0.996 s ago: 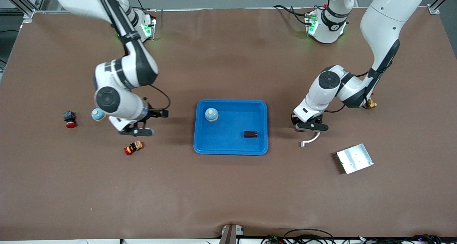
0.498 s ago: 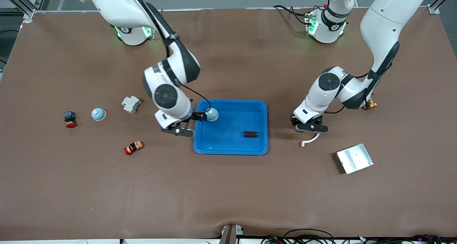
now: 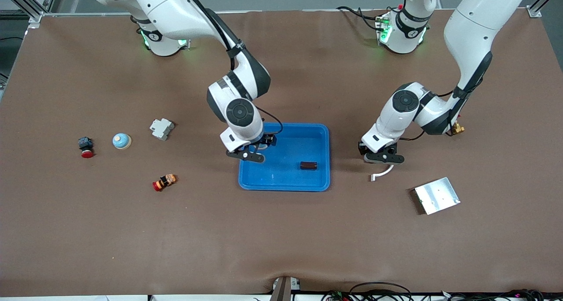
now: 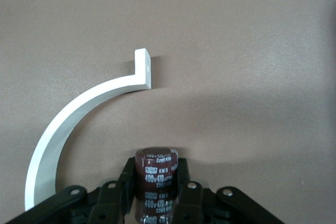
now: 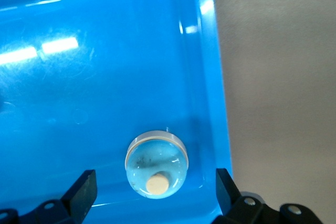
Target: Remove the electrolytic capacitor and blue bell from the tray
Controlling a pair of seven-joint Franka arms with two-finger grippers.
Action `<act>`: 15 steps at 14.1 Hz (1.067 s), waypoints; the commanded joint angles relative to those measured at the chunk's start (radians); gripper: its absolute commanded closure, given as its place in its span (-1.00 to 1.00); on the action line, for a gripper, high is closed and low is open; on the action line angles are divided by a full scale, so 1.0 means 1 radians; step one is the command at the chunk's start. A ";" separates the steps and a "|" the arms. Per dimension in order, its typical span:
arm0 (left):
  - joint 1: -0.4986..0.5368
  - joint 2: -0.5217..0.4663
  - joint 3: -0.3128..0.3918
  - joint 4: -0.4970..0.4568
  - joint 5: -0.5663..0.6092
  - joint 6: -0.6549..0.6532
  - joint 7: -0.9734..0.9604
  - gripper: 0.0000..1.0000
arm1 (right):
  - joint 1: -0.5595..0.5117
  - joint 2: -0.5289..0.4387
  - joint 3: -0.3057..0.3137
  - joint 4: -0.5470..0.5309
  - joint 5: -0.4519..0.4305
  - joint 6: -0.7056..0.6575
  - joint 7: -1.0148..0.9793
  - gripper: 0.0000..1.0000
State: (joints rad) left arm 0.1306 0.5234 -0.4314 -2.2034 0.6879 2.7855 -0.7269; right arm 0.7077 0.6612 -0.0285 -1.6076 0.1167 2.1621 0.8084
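Two bells showed: one (image 5: 156, 171) sat in the blue tray (image 3: 316, 133) between my right gripper's (image 3: 254, 150) spread fingers, its twin (image 3: 121, 141) at nine o'clock. A dark block (image 3: 308, 165) lay at the tray's four o'clock. My left gripper (image 3: 381, 156) clamped the capacitor (image 4: 156, 171) over a white curved bracket (image 4: 63, 124).

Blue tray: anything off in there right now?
Blue tray looks orderly: a bell sits upright in it under the open right pincer, a dark capacitor alongside. Left pincer grips another capacitor outside it.
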 commanded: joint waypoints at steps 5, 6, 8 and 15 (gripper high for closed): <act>0.003 0.064 -0.013 0.034 0.005 -0.001 -0.054 -1.00 | 0.018 0.078 -0.001 0.074 -0.019 0.061 0.086 -1.00; 0.003 0.053 -0.015 0.036 0.005 -0.018 -0.071 -1.00 | 0.019 0.078 -0.001 0.074 -0.020 0.061 0.081 -1.00; 0.012 0.043 -0.044 0.050 0.005 -0.075 -0.075 -1.00 | 0.021 0.080 0.001 0.071 -0.026 0.053 0.078 -1.00; 0.102 0.006 -0.203 0.181 -0.125 -0.332 -0.051 -1.00 | 0.021 0.090 0.024 0.051 -0.029 0.044 0.081 -1.00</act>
State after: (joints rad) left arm 0.1722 0.5505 -0.5586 -2.0585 0.5911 2.5445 -0.7931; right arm 0.7258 0.7417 -0.0088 -1.5636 0.1091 2.2182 0.8604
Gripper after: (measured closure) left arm 0.000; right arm 0.000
